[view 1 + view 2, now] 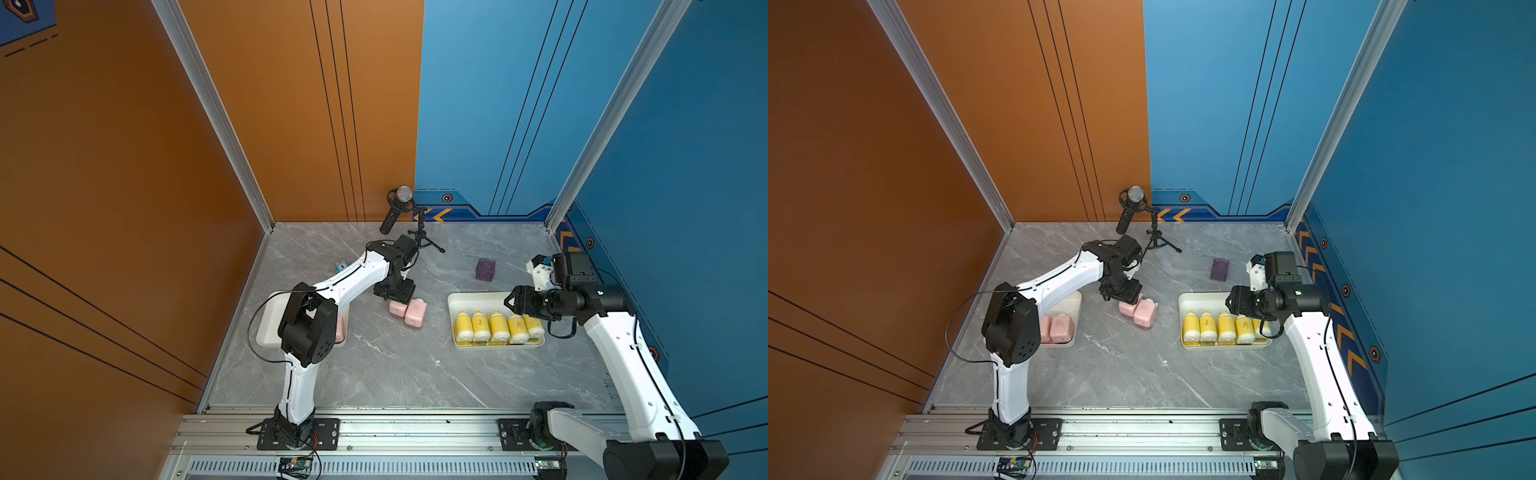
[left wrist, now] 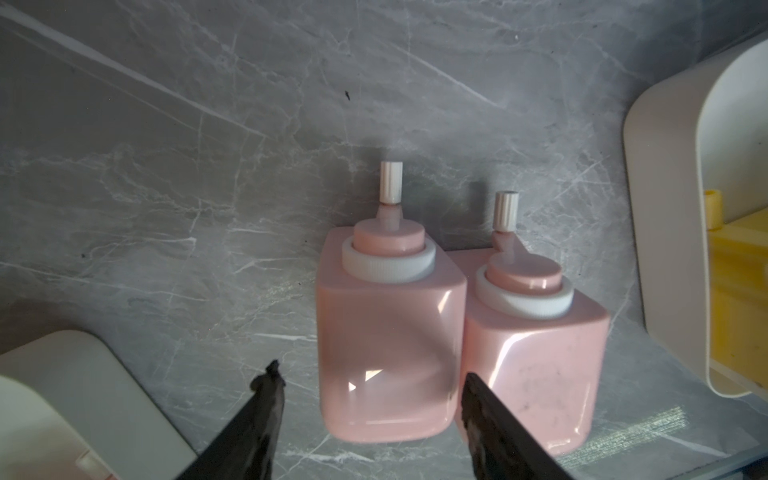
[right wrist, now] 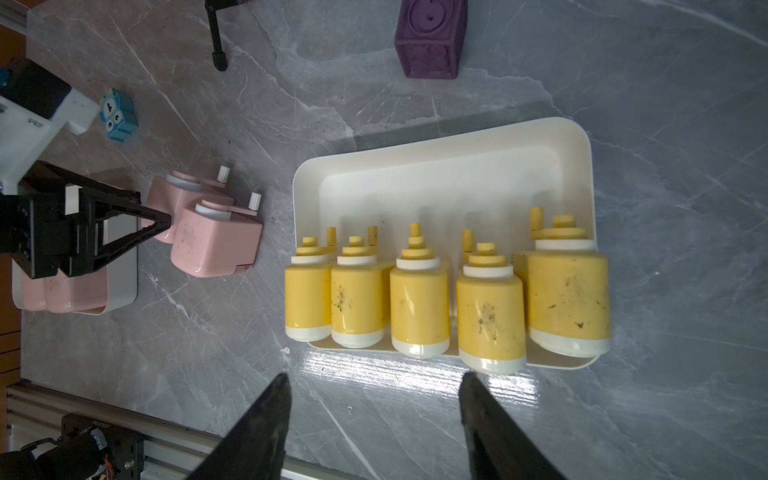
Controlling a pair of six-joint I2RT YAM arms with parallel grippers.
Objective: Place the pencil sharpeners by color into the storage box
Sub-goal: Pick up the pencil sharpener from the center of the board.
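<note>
Two pink pencil sharpeners lie side by side on the grey table between the two white storage boxes. My left gripper hangs just over them and is open. In the left wrist view its fingers straddle one pink sharpener, with a gap on one side and the other finger against the seam beside the second sharpener. Two more pink sharpeners sit in the left box. Several yellow sharpeners fill the right box. My right gripper hovers over that box, open and empty.
A dark purple cube stands behind the right box. A small blue cube with cartoon eyes sits behind my left arm. A microphone on a tripod stands at the back wall. An aluminium rail runs along the front.
</note>
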